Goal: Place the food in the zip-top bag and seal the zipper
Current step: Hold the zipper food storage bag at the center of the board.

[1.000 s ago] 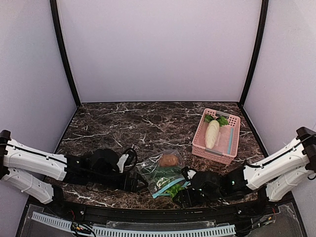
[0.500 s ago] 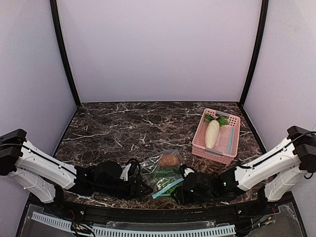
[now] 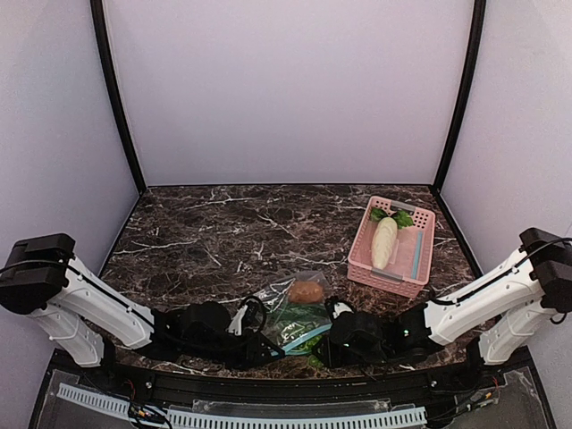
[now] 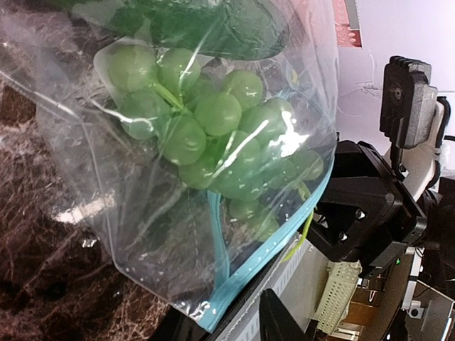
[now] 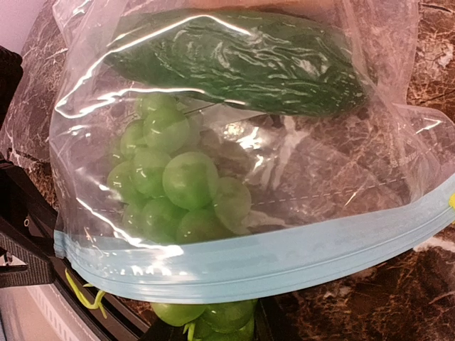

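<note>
Lying near the front edge of the dark marbled counter (image 3: 223,232), the zip-top bag (image 5: 334,170) holds a bunch of green grapes (image 5: 188,181) and a dark green cucumber-like vegetable (image 5: 242,60). A round brown-orange lump (image 3: 307,291) sits at its far end, seemingly under the plastic. The teal zipper (image 5: 284,259) runs along the near mouth edge, and a few grapes show below that strip. The left pincer (image 3: 264,347) and right pincer (image 3: 322,347) flank that edge. I cannot tell how far either is open or whether it grips anything. A pink basket (image 3: 420,268) with a white radish (image 3: 384,241) stands well apart, to the right.
</note>
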